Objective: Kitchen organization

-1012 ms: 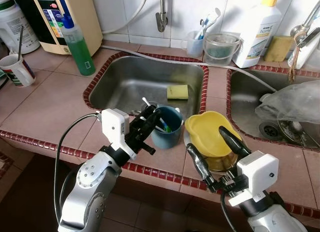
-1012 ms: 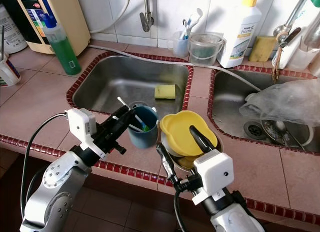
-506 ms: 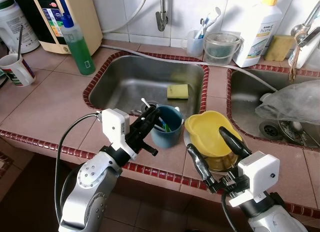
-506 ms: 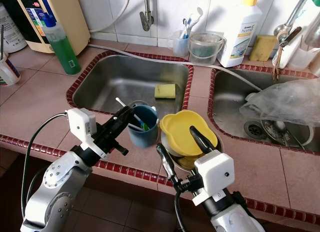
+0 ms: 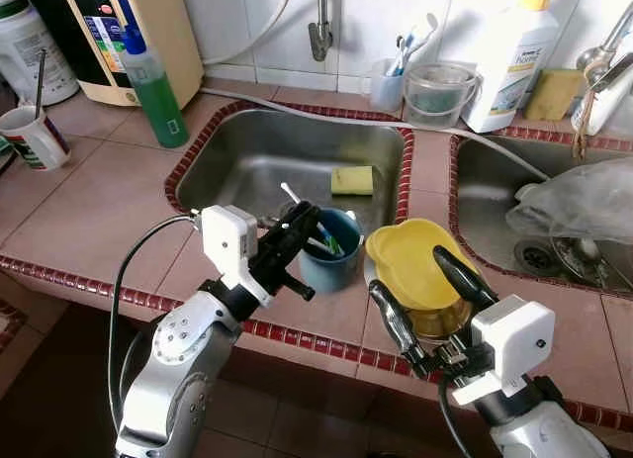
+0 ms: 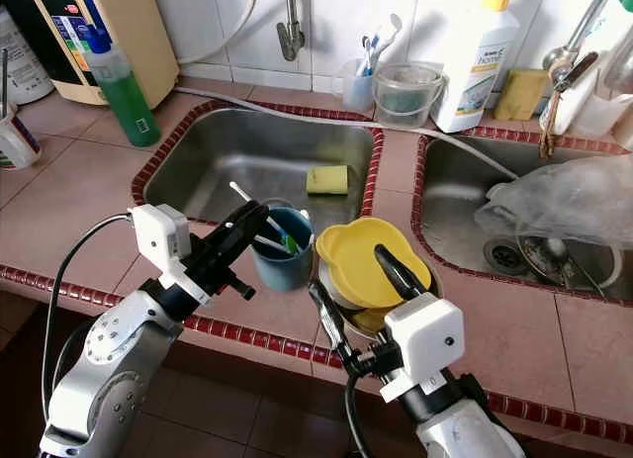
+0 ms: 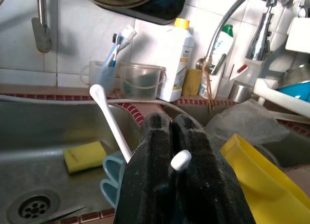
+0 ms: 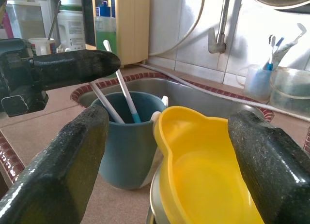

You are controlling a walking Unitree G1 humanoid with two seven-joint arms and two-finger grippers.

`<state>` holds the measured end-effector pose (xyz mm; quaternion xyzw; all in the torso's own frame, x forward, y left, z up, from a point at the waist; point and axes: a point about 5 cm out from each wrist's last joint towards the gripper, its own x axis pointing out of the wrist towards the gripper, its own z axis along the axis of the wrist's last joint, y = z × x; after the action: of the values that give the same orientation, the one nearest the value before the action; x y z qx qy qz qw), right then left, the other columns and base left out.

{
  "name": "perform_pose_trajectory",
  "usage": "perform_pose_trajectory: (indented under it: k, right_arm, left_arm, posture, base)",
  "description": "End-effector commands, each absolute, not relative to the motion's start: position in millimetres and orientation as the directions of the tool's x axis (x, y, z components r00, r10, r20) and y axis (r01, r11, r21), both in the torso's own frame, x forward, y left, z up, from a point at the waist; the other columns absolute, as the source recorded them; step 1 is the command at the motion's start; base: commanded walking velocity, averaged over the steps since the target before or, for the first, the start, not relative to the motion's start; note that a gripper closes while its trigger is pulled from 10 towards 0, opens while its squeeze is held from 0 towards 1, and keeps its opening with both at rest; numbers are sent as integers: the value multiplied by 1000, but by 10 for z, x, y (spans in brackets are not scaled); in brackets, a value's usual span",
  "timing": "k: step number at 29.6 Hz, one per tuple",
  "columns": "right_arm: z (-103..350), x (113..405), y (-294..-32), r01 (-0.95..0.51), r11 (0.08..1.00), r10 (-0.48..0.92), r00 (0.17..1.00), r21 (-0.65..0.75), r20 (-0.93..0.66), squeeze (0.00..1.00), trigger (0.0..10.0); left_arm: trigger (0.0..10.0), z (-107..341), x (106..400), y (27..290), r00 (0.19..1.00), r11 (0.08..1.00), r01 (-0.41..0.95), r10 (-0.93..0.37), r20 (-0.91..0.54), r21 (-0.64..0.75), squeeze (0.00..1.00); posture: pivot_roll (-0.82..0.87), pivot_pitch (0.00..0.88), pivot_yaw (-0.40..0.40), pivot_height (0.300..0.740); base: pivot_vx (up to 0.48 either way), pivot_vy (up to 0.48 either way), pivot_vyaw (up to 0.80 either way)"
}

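A blue cup [image 5: 331, 265] with white-handled utensils stands on the tiled counter in front of the left sink. My left gripper [image 5: 312, 213] hovers at the cup's near rim, its fingers [image 7: 150, 151] pressed shut on one white utensil handle [image 7: 180, 160]. A second white handle [image 7: 111, 122] leans free beside them. Right of the cup, a yellow bowl [image 5: 407, 250] rests tilted in a metal pan [image 5: 435, 324]. My right gripper [image 5: 407, 273] is open, one finger [image 8: 63, 161] on each side of the yellow bowl, not touching it.
A yellow sponge [image 5: 351, 180] lies in the left sink [image 5: 247, 156]. A plastic bag [image 5: 579, 196] fills the right sink. A green soap bottle [image 5: 153, 87], a mug [image 5: 35, 138], a toothbrush cup [image 5: 388, 82] and a white detergent bottle [image 5: 514, 57] line the counter.
My left gripper has risen slightly and edged toward the cup, lifting the white handle a little. The right gripper stays around the yellow bowl.
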<state>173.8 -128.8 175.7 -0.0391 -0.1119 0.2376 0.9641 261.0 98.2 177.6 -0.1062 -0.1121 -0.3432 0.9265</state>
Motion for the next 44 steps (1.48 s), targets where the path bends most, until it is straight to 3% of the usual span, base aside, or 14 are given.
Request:
perform_pose_trajectory:
  k: [1, 2, 20, 44]
  right_arm:
    - [1757, 1740, -1305, -445, 886, 463, 864, -128, 198, 0, 10000]
    - [1756, 1740, -1305, -446, 886, 464, 864, -128, 197, 0, 10000]
    - [1761, 1781, -1307, -445, 886, 464, 862, -132, 203, 0, 10000]
    - [1761, 1839, -1272, -452, 883, 470, 855, -128, 220, 0, 10000]
  left_arm:
    - [9451, 1836, 2615, 985, 724, 735, 672, -626, 290, -90, 0]
    - [10000, 1842, 2622, 990, 722, 735, 673, -629, 288, -82, 0]
    - [10000, 2117, 2658, 1019, 663, 691, 721, -670, 334, -46, 0]
    - [10000, 2481, 2757, 1168, 563, 626, 772, -752, 342, 105, 0]
  posture:
    - [-226, 104, 76, 740]
    - [-226, 103, 77, 740]
    - [-213, 109, 72, 740]
    - [-199, 100, 77, 740]
  base:
    - [0, 0, 0]
    - [0, 0, 0]
    - [0, 0, 0]
    - [0, 0, 0]
